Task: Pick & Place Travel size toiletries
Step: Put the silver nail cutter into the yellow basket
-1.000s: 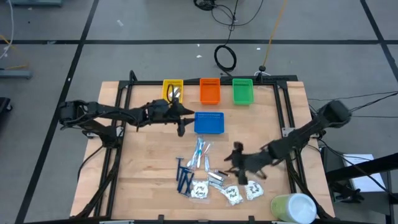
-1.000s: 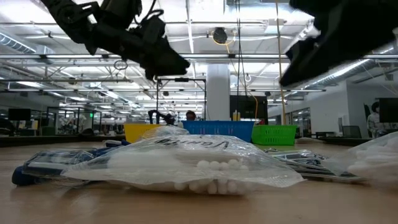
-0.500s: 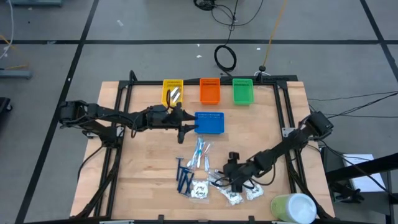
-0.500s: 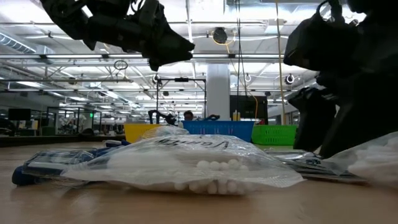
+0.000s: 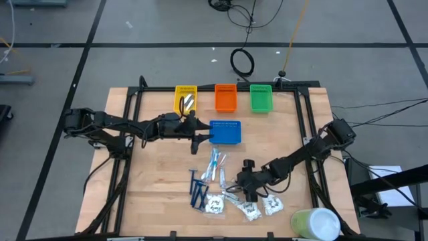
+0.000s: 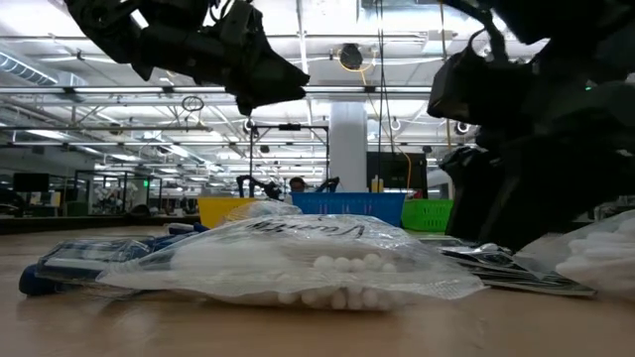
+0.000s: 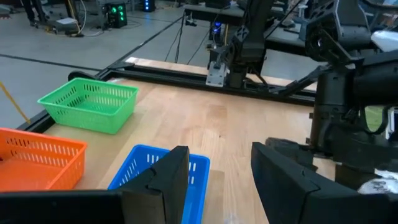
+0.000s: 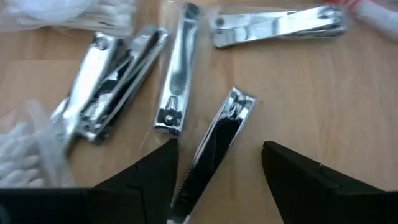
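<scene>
The travel size toiletries lie in a loose pile on the wooden table: light-blue-and-white sticks (image 5: 215, 164), dark blue razors (image 5: 197, 194), white sachets (image 5: 214, 205) and several silvery nail clippers (image 8: 177, 74). A clear bag of cotton swabs (image 6: 298, 258) lies nearest the low camera. My right gripper (image 5: 246, 192) (image 8: 217, 186) is open and low over the clippers; one clipper (image 8: 217, 140) lies between its fingers, untouched. My left gripper (image 5: 200, 137) (image 7: 224, 186) hangs open beside the blue tray (image 5: 225, 132), holding nothing.
Yellow (image 5: 186, 97), orange (image 5: 226, 98) and green (image 5: 261, 98) trays stand in a row at the far edge; a silvery item (image 5: 188, 102) lies in the yellow one. A big pale green-and-white cylinder (image 5: 314, 224) stands at the near right corner. Bare wood lies left of the pile.
My right gripper has come down onto the pile of toiletries, going almost straight down and turning a little; its fingers have stayed open. The toiletries have not moved.
</scene>
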Available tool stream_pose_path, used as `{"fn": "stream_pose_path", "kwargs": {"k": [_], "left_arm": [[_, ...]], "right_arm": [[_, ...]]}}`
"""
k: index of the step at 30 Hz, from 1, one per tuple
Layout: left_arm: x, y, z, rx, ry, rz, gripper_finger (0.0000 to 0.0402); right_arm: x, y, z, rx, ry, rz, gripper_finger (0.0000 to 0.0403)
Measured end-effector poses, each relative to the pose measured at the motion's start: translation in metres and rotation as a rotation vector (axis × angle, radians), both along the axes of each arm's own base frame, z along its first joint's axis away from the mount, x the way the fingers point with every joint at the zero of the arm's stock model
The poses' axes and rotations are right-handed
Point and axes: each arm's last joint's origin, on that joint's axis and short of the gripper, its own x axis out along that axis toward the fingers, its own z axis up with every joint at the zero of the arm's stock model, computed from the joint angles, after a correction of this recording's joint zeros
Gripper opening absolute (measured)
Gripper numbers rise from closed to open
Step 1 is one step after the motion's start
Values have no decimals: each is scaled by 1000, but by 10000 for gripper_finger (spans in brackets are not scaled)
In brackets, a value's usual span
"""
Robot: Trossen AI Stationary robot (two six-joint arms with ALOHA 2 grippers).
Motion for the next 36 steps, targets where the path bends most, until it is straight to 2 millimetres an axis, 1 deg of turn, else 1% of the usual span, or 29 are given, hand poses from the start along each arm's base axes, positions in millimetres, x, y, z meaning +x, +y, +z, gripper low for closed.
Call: {"fn": "stream_pose_path", "kwargs": {"k": [7, 11, 18, 24, 26, 30, 33, 36], "left_arm": [[-1, 0, -3, -3, 34, 0, 173], [-1, 0, -3, -3, 33, 0, 173], [-1, 0, -3, 3, 33, -1, 173], [-1, 0, -3, 41, 35, -9, 173], [-1, 0, -3, 56, 36, -13, 173], [-1, -1, -3, 50, 36, -15, 173], [-1, -1, -3, 49, 36, -15, 173], [-1, -1, -3, 39, 34, -13, 173]], "right_arm": [[5, -17, -1, -32, 24, -22, 193], [4, -22, -3, 5, 69, -31, 168], [3, -23, -4, 28, 90, -36, 114], [0, -26, -6, 28, 133, -39, 53], [-1, -27, -2, 30, 127, -37, 40], [-4, -28, 12, 28, 90, -15, 40], [-9, -30, 27, 16, 59, 10, 40], [-10, -32, 50, -24, -62, 13, 45]]}}
